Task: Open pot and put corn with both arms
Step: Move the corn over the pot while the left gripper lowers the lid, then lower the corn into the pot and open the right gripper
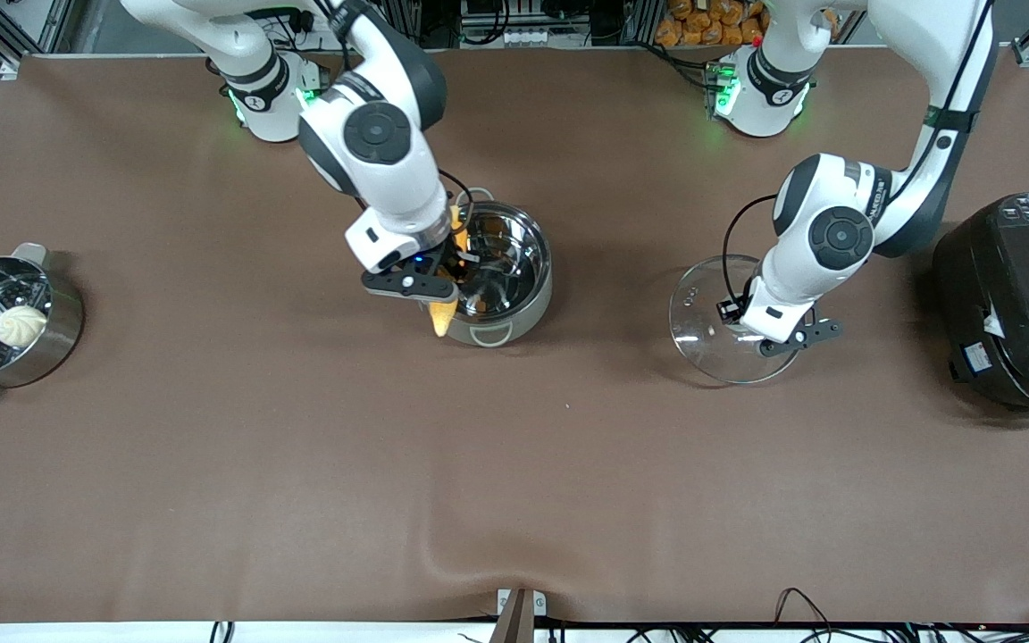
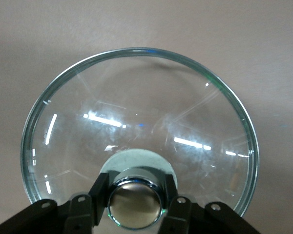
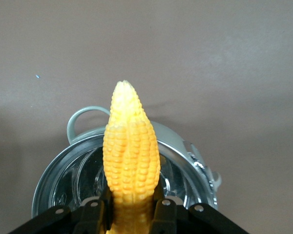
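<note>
corn point(image 3: 131, 146) in right claw point(image 3: 132, 207), over pot point(image 1: 528, 299)

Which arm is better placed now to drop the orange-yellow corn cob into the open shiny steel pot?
The right. The right gripper is shut on the orange-yellow corn cob above the open shiny steel pot. The left gripper is busy: it holds the clear glass lid by its knob.

My front camera looked down across the whole table point(image 1: 211, 500); my wrist cameras looked closely down on the lid point(image 2: 136, 122) and corn point(image 3: 131, 161).
</note>
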